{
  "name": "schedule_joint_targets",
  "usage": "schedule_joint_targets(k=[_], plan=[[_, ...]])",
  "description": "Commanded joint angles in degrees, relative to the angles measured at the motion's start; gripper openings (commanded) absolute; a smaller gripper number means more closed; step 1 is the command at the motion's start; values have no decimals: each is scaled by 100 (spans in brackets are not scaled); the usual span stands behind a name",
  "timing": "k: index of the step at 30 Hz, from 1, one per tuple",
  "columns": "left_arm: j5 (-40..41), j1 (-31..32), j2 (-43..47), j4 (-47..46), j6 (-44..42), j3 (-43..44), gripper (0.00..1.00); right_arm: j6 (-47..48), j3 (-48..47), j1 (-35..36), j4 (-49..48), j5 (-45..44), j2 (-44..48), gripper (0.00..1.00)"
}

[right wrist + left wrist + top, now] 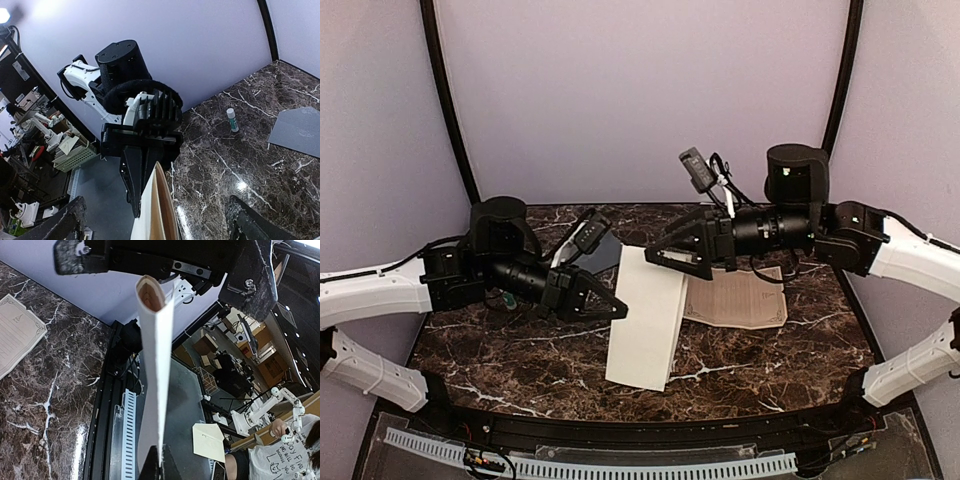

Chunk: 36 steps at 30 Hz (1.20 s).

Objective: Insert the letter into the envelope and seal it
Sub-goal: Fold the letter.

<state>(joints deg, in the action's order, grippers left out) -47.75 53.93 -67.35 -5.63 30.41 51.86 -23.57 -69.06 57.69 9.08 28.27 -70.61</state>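
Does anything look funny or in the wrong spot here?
Yes. The left gripper pinches the white envelope tilted up on edge. Its far end gapes open between the fingers of the open right gripper. The letter lies flat, untouched.

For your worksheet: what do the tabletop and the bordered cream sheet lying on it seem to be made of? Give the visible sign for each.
The tabletop looks like polished dark brown marble or a marble-look laminate: it has white veins and glossy reflections, but the pictures cannot show which of the two it is. The bordered cream sheet seems to be matte paper: it is thin and lies flat, with faint printed lines and an ornamental border.
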Motion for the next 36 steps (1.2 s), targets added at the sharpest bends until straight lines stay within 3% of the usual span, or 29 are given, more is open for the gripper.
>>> schedule_joint_targets(k=[1,5,11,15,21,28,36], plan=[[-88,270,-154,346,-316,342,0,506,-423,-15,979,517,-289,93],[-50,403,-295,367,-346,444,0,602,-596,41,1176,850,-558,88],[-37,480,-401,460,-390,545,0,620,-647,178,1052,1118,-781,66],[-7,511,-423,524,-415,546,0,591,-668,185,916,1148,-785,62],[60,526,-386,601,-458,545,0,748,-797,178,1192,1018,-739,63],[117,530,-367,846,-544,537,0,899,-930,83,1530,765,-554,79],[107,578,-351,891,-554,571,0,962,-1083,18,1813,822,-680,81]])
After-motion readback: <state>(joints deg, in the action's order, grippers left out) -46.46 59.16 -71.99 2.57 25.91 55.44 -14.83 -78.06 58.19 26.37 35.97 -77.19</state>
